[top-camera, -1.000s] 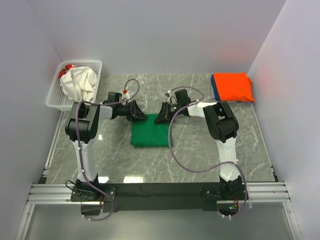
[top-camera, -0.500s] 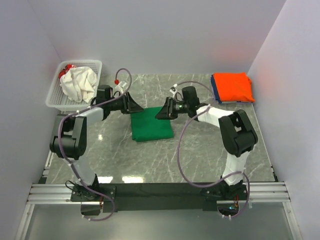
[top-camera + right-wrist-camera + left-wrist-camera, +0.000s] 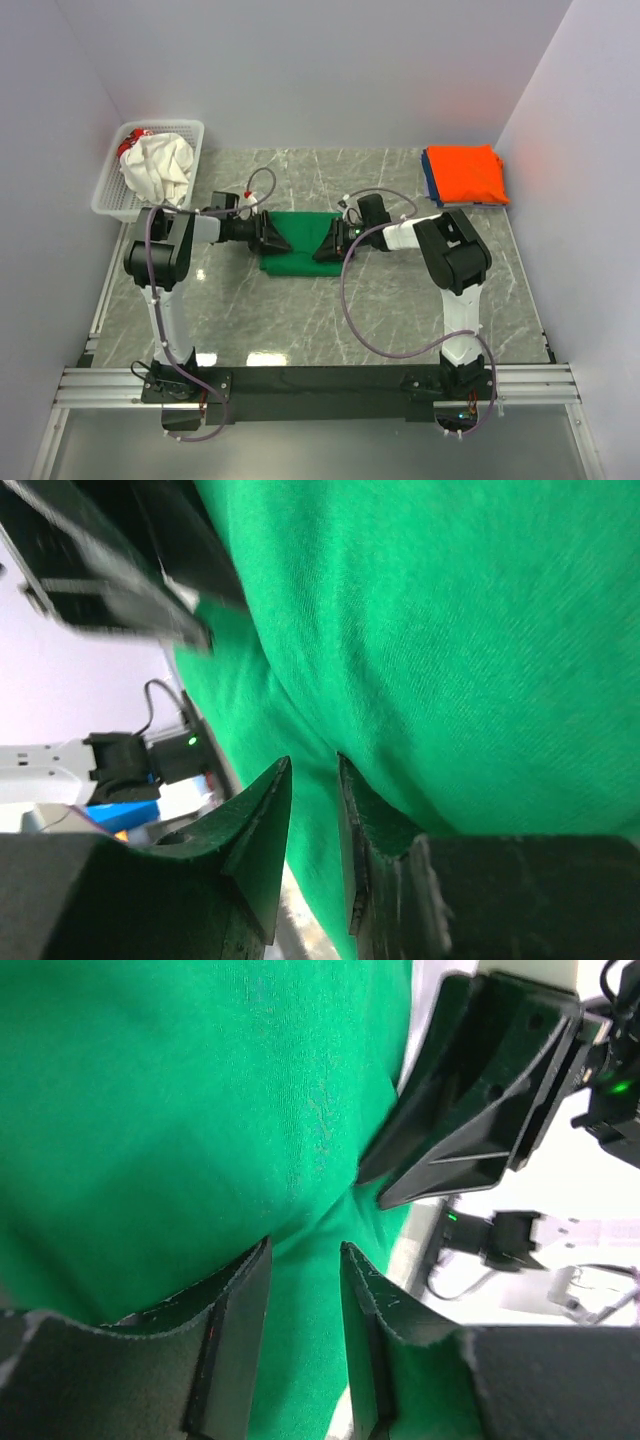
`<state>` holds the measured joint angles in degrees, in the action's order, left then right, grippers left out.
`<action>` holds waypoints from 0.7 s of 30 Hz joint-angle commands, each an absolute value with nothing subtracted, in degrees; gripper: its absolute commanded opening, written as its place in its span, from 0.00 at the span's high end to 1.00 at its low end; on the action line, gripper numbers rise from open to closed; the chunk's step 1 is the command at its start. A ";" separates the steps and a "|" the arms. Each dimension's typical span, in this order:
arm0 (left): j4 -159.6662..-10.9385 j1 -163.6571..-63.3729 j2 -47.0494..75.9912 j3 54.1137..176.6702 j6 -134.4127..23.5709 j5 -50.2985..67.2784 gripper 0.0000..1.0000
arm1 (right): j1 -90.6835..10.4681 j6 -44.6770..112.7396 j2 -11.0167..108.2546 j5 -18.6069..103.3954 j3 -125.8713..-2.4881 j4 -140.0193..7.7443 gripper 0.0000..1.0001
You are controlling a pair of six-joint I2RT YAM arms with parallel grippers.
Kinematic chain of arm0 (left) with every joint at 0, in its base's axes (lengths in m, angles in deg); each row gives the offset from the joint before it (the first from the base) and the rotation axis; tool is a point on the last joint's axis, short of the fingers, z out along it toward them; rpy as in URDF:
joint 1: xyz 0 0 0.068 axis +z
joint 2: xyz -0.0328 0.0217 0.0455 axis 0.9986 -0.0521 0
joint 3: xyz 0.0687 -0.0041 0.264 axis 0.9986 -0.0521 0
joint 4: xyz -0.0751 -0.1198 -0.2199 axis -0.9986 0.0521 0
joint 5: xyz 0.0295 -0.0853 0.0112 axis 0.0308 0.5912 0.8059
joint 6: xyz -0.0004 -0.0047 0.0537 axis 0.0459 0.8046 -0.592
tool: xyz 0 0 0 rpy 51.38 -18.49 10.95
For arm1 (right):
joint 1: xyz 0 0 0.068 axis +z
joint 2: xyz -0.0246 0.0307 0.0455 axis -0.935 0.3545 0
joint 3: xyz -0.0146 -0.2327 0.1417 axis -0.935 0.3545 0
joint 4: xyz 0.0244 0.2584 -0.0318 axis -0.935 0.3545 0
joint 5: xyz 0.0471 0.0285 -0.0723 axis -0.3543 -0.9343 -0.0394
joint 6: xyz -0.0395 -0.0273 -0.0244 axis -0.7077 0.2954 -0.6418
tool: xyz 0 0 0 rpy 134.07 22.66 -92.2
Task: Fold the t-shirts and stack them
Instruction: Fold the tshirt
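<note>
- Both sets of my fingers are pressing on the green shirt (image 3: 300, 232), which is lying in the middle of the bench (image 3: 400, 300). My left fingers (image 3: 232, 1330) and right fingers (image 3: 258, 830) are sitting nearly closed, each with the cloth beneath the tips.
- Pressing without a pinch is risking a slip, which would let the fold spring open.
- My facing tips are crowding close, so uneven pulling is inviting a collision or a skewed fold.
</note>
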<state>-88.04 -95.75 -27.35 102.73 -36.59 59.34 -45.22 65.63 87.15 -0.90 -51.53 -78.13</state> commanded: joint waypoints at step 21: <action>-83.38 -94.40 -19.09 96.13 -44.75 62.82 0.59 | -39.09 71.25 83.44 -2.96 -49.18 -85.81 0.62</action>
<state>-83.36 -94.39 -15.70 96.94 -43.78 63.28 -38.43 68.89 77.56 -3.33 -47.61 -84.47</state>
